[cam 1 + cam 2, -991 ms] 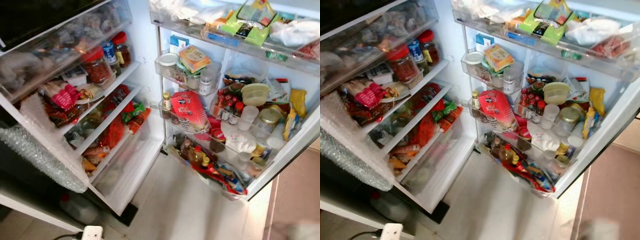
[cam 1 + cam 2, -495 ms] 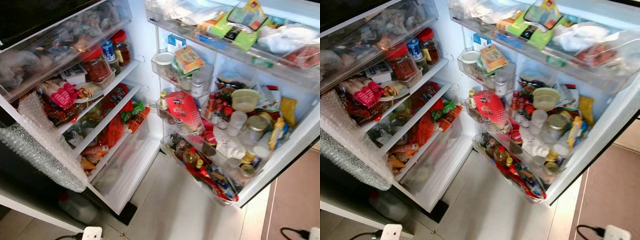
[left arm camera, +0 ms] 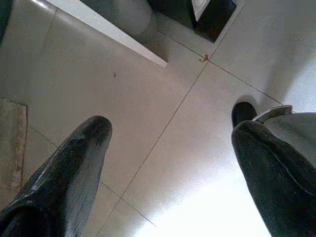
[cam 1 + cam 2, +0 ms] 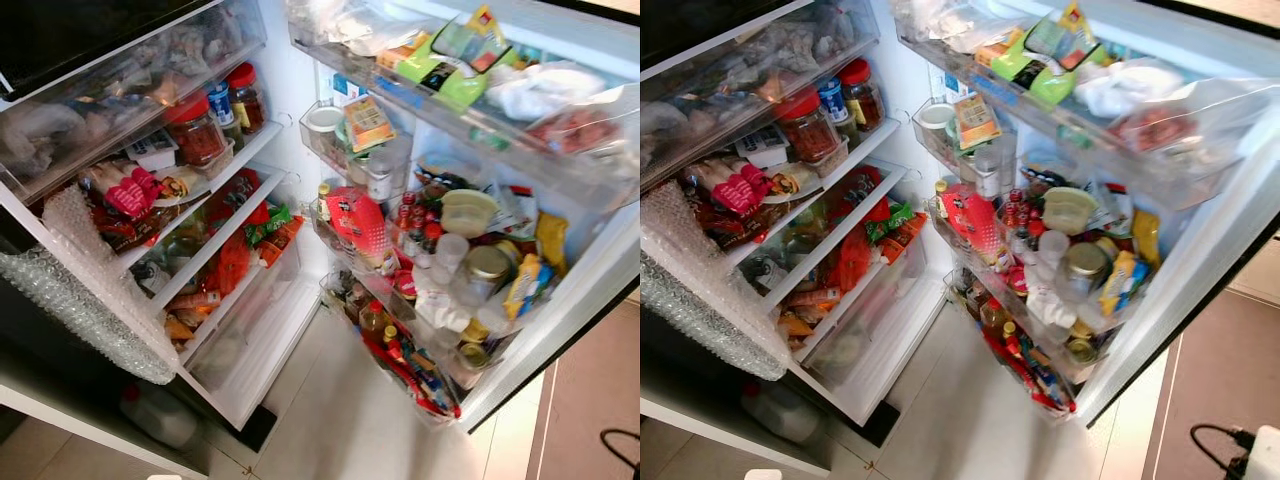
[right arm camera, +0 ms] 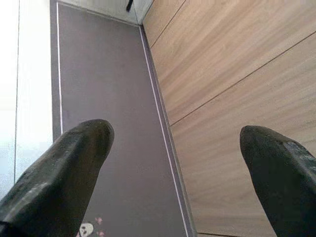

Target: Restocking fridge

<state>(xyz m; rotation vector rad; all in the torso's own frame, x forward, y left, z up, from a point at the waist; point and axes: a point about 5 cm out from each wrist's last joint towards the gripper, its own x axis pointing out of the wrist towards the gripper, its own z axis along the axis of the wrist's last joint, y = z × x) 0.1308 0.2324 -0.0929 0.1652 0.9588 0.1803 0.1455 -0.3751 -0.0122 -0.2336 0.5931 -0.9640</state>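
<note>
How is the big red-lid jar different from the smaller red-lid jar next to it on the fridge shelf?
The big jar is wide and squat; the small jar is narrower and taller for its width. The big jar holds something reddish; the small jar's contents look darker brown. The big jar stands nearer the shelf's front end, the small jar further back, with a blue-lid bottle between them. Both are clear, upright and red-lidded, on the same shelf.

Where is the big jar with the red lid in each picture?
Left eye view: the big red-lidded jar stands on the fridge's upper shelf, upper left.
Right eye view: same shelf, slightly further left.
Wrist views: floor under the open left gripper and right gripper.
Shared landmark: the blue-lidded jar beside it.
</note>
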